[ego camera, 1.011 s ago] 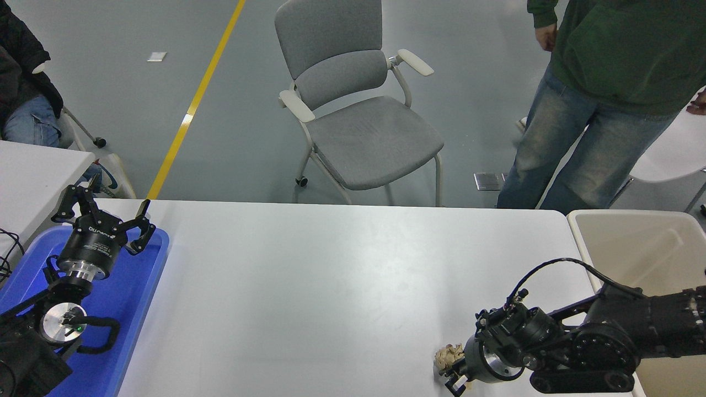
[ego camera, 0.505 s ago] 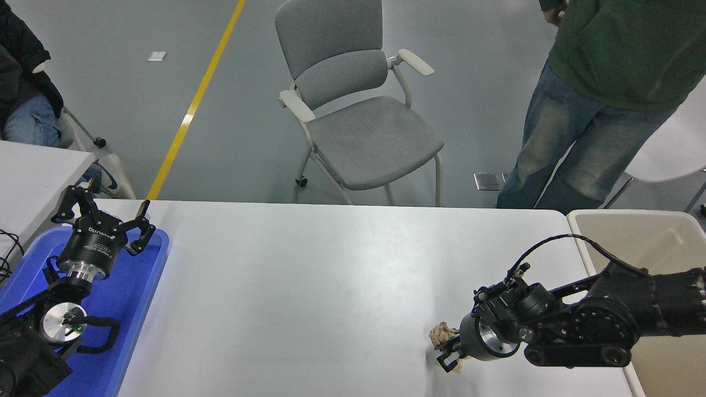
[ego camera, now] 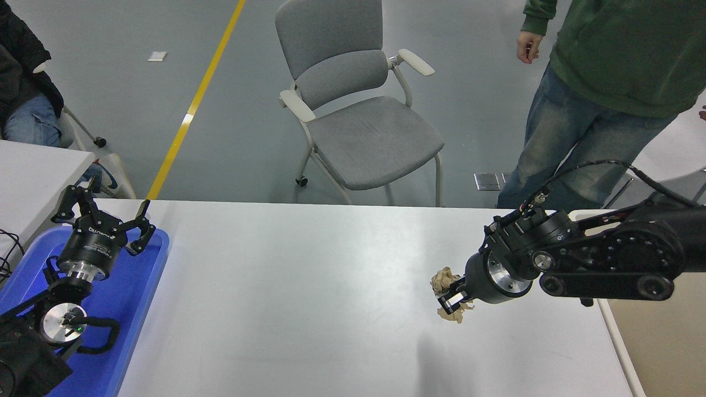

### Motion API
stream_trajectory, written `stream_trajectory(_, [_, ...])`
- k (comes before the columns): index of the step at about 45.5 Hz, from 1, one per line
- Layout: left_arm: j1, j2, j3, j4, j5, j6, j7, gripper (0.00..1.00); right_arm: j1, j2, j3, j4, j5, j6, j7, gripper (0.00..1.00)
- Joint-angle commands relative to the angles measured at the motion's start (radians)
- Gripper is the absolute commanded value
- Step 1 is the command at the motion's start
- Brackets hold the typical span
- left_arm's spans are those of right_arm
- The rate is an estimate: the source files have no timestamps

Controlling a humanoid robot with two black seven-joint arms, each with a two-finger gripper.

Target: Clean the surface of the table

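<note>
The table surface is a wide white-grey top filling the lower half of the head view. My right gripper comes in from the right edge and is shut on a crumpled beige paper wad, held up off the table at the right. A faint shadow of it lies on the tabletop below. My left gripper is parked at the lower left over a blue tray, its fingers spread open and holding nothing.
A blue tray lies on the table's left end. A beige bin stands off the right edge, behind my right arm. A grey chair and a standing person are beyond the far side. A smaller white table is at left.
My right gripper has risen from the table's near right part and moved farther back, carrying the paper wad with it. The left arm has stayed still. The person's hand has moved.
</note>
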Motion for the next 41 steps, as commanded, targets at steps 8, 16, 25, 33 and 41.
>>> stream_trajectory(8, [0.000, 0.001, 0.001, 0.000, 0.000, 0.000, 0.000, 1.00, 0.185, -0.141, -0.010, 0.082, 0.046, 0.073, -0.003, 0.00])
stream_trajectory(16, [0.000, 0.001, 0.001, 0.000, 0.000, 0.000, 0.000, 1.00, 0.235, -0.192, -0.008, 0.106, 0.063, 0.108, -0.003, 0.00])
stream_trajectory(25, [0.000, -0.001, -0.001, 0.000, 0.000, 0.000, 0.000, 1.00, 0.246, -0.237, -0.016, 0.110, 0.060, 0.114, -0.003, 0.00])
stream_trajectory(33, [0.000, -0.001, 0.001, 0.000, 0.000, 0.000, 0.000, 1.00, 0.246, -0.284, -0.022, 0.099, 0.039, 0.114, -0.003, 0.00])
stream_trajectory(41, [0.000, -0.001, -0.001, 0.000, 0.000, 0.000, 0.000, 1.00, 0.228, -0.352, -0.019, 0.053, -0.007, 0.114, 0.002, 0.00])
